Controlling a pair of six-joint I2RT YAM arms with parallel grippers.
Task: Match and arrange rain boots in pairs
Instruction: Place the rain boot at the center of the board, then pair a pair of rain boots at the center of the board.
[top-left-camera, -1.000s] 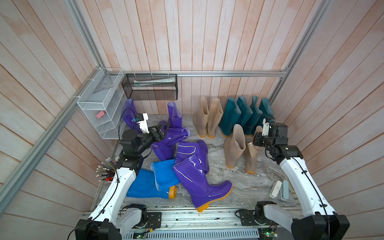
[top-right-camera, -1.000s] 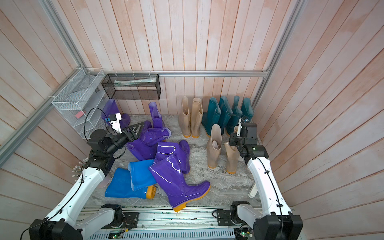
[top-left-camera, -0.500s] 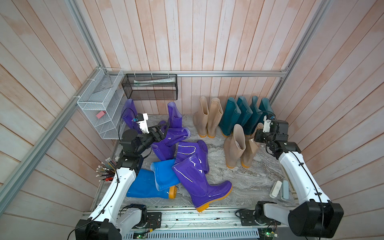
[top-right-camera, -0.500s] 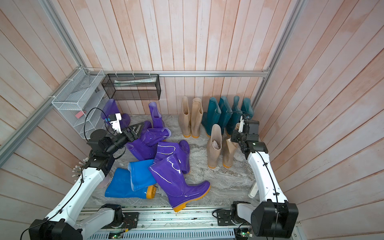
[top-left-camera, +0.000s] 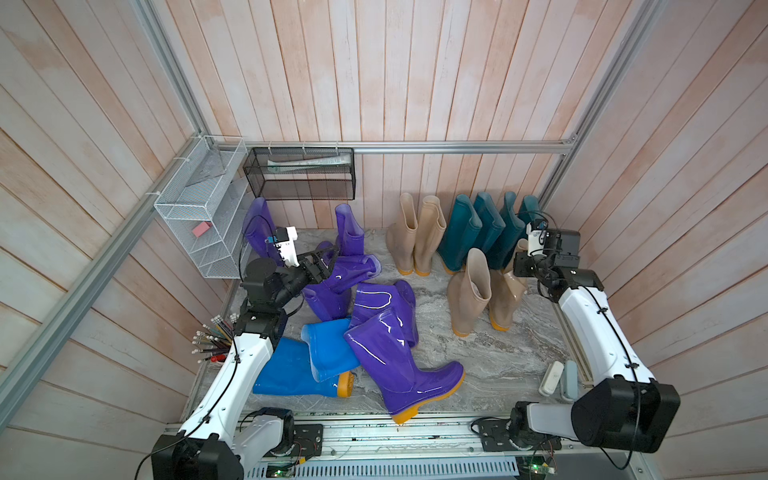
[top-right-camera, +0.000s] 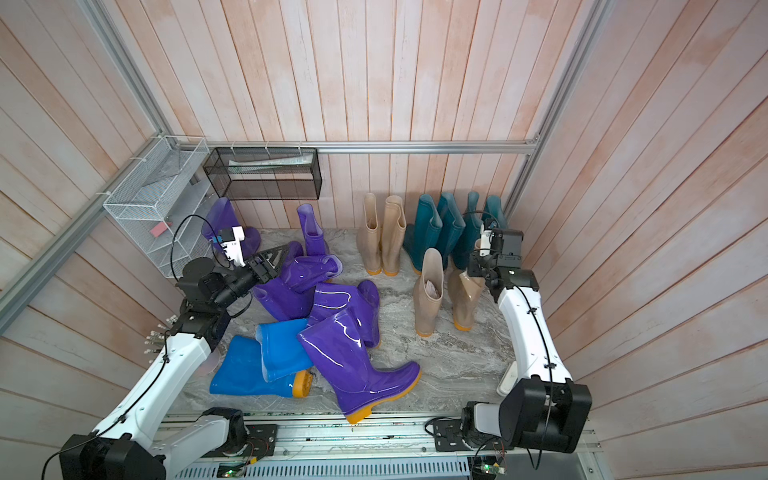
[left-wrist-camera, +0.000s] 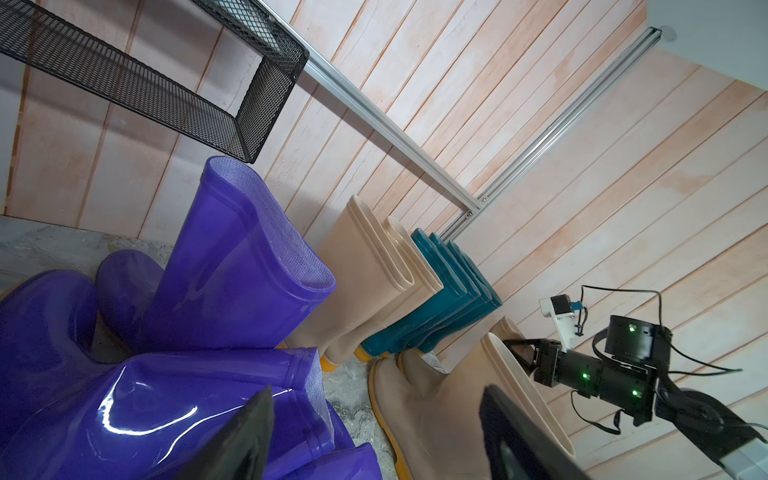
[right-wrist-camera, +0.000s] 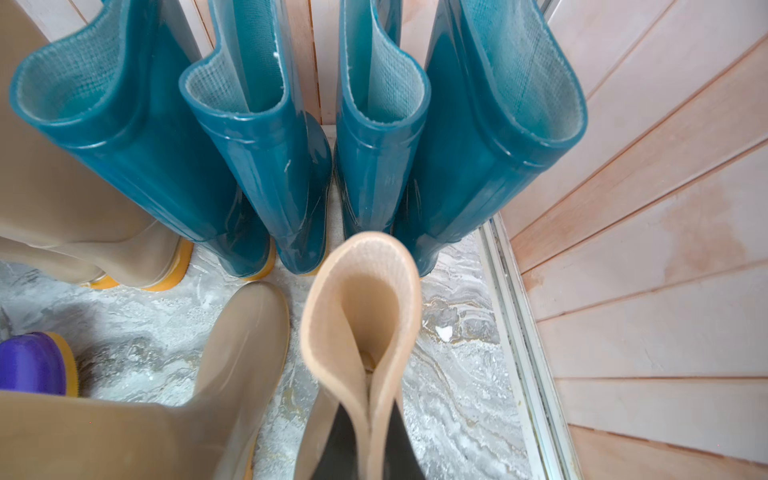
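My right gripper is shut on the top rim of a beige rain boot, pinching the shaft flat. In both top views this boot stands upright on the floor in the right gripper, next to another standing beige boot and just in front of several teal boots. A beige pair stands by the back wall. My left gripper is open above a pile of fallen purple boots and holds nothing. Two blue boots lie at the front left beside a large purple boot.
A white wire basket and a black mesh shelf hang at the back left. A cup of pencils sits by the left arm. Two small flat objects lie at the front right. Wooden walls close in three sides.
My right gripper has moved the beige boot toward the back, closer to the teal boots and the other beige boot. The left arm has not moved.
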